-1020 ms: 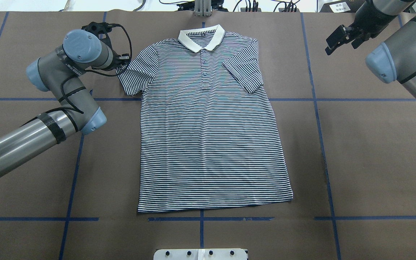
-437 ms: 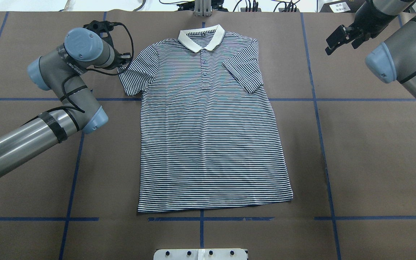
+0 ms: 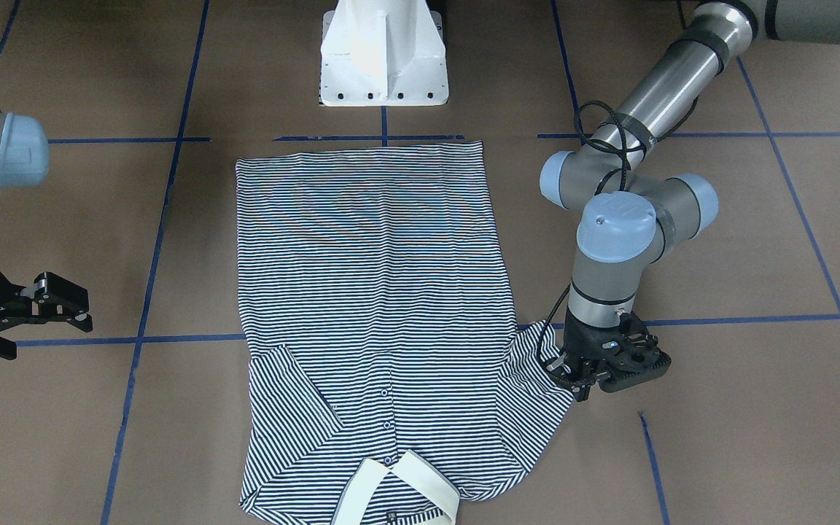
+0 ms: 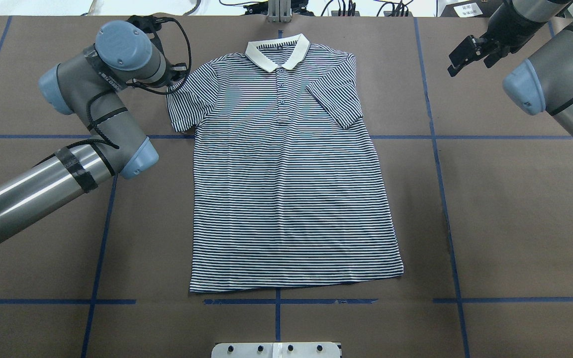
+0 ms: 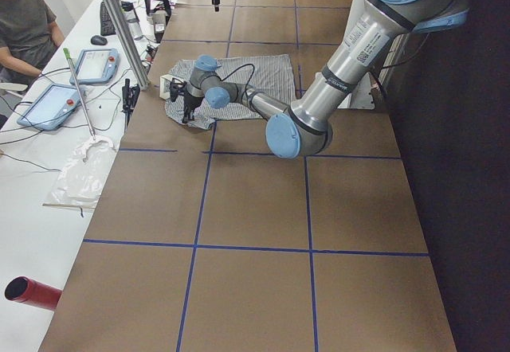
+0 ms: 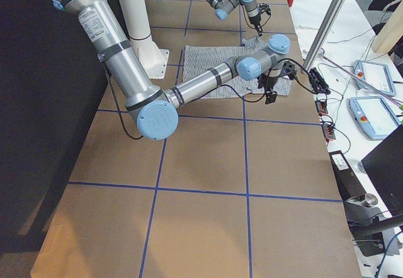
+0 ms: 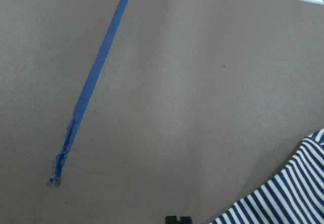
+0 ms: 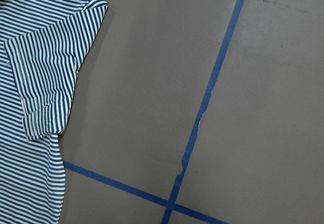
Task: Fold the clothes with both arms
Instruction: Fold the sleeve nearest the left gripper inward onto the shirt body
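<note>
The shirt (image 4: pixel 286 189) lies flat and face up in the middle of the brown surface (image 4: pixel 515 209). Seen from overhead, its cream collar (image 4: pixel 277 52) is at 12 o'clock and its straight hem at 6 o'clock, just short of a blue tape line (image 4: pixel 286 301). The sleeve (image 4: pixel 336 99) at the shirt's 2 o'clock is folded inward over the chest. The other sleeve (image 4: pixel 187 102), at 10 o'clock, spreads outward.

The left arm (image 4: pixel 43 189) reaches in from 8 o'clock and bends its wrist down at that spread sleeve. The left fingers (image 3: pixel 573 375) are clenched on the sleeve's outer edge, where the striped cloth rises a little off the surface. The left wrist camera shows a corner of striped cloth, bare brown surface and a strip of blue tape.

The right fingers (image 4: pixel 471 52) are released and spread. They hang above bare surface at the shirt's 2 o'clock, well apart from it. The white base (image 3: pixel 383 58) stands beyond the hem.
</note>
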### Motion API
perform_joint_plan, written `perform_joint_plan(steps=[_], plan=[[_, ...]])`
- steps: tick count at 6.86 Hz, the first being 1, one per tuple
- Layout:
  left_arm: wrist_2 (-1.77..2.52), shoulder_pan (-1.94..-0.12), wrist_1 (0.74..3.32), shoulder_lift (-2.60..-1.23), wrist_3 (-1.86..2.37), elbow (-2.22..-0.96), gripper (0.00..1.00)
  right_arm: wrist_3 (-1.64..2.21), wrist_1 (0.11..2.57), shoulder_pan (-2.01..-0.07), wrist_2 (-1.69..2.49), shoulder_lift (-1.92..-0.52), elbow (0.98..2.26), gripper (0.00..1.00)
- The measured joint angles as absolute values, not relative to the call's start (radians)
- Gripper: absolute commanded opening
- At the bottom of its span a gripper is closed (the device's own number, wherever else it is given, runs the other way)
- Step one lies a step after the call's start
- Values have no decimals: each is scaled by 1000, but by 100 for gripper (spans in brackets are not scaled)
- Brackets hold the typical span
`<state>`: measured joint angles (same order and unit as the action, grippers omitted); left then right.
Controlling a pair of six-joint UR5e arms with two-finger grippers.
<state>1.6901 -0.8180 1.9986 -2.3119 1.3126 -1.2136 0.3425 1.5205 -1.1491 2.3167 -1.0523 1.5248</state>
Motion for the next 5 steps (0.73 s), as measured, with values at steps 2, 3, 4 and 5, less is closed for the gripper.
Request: perform_joint_plan(steps=[2,3,4,5], plan=[[1693,-775,1961,-2425,1504,-1172,0,351,1519,-1149,2312,-1055,1529,100],[1692,-750,1991,-2491,1579,-1098,0,368,1519,-1148,2306,-1056,1532,100],[1690,-735,2039,-2533,1617,-1027,0,381,1519,-1146,2303,-1056,1533,100],[1688,-730,2087,-2555,1643,-977,0,386,1519,-1144,2302,-1056,1533,100]])
